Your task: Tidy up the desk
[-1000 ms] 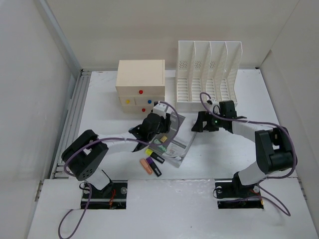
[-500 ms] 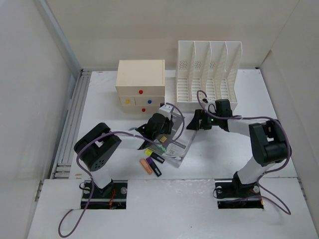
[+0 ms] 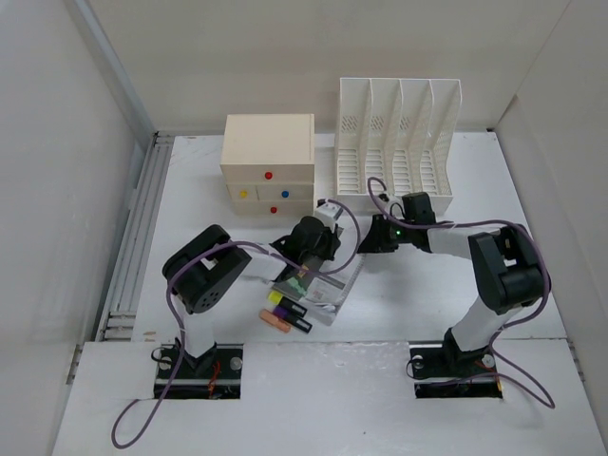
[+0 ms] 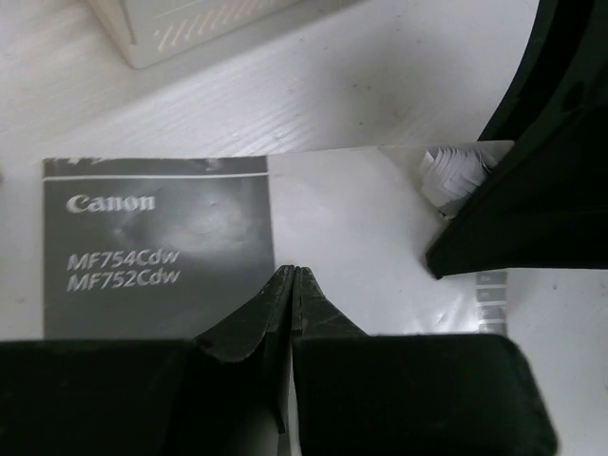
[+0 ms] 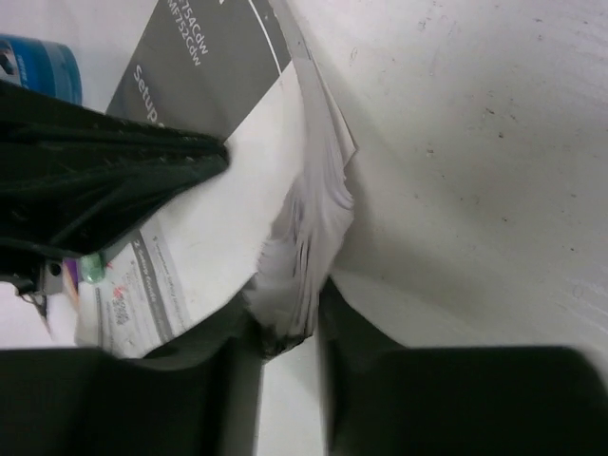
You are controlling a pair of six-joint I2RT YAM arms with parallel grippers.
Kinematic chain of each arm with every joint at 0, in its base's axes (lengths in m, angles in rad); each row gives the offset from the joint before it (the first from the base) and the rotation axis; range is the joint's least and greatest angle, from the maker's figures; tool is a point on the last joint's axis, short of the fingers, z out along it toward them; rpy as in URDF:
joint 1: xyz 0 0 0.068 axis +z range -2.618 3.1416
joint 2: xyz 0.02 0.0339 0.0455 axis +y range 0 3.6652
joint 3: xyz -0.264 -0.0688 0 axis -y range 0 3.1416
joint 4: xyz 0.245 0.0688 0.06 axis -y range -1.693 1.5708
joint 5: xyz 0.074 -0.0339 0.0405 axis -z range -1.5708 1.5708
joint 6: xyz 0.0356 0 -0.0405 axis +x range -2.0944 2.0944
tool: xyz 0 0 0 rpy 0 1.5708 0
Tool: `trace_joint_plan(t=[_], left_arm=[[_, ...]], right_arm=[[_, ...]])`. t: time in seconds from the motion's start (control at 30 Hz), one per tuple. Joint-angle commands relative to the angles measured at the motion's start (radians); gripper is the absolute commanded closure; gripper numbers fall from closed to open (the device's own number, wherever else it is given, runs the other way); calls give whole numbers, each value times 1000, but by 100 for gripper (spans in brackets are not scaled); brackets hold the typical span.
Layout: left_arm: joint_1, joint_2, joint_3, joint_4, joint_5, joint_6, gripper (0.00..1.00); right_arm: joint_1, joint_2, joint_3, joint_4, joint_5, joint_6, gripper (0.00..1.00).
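Canon manual (image 4: 157, 256) laid on desk (image 3: 190, 209) in front of drawer box (image 3: 268, 152), highlighters (image 3: 285, 309) clustered at its near-left edge. Left gripper (image 4: 291, 277) seen closed tip to tip, pressed on manual cover. Curled page corner between closing fingers of right gripper (image 5: 290, 328). All drawers seen shut (contents hidden). File rack (image 3: 399, 133) stood just beside drawer box at far edge
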Motion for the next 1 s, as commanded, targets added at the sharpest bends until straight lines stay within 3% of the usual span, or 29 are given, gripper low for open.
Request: trace_joint_plan(t=[0.0, 0.07, 0.1, 0.17, 0.27, 0.3, 0.4, 0.57, 0.97], left_arm=[[-15, 28, 46, -5, 47, -9, 100], [-15, 37, 56, -5, 56, -9, 100], [-15, 38, 56, -15, 47, -9, 100], [-15, 28, 56, -16, 33, -9, 100], [-4, -11, 78, -45, 22, -9, 91], [6, -22, 92, -64, 22, -9, 82], [16, -35, 136, -124, 22, 16, 77], [16, -67, 149, -155, 22, 16, 72], [25, -200, 73, -184, -7, 16, 67]], right_arm=[[13, -10, 5, -23, -4, -11, 77], [13, -20, 5, -23, 19, -11, 89], [0, -20, 5, -23, 19, -11, 100], [-23, -42, 21, -39, 28, -22, 100], [-101, -100, 30, -51, 28, -31, 100], [-135, -120, 30, -60, 28, -40, 100], [-157, -212, 41, -60, 40, -51, 100], [-157, -345, 62, -69, 71, -69, 100], [-109, -450, 114, -178, 80, -171, 100]])
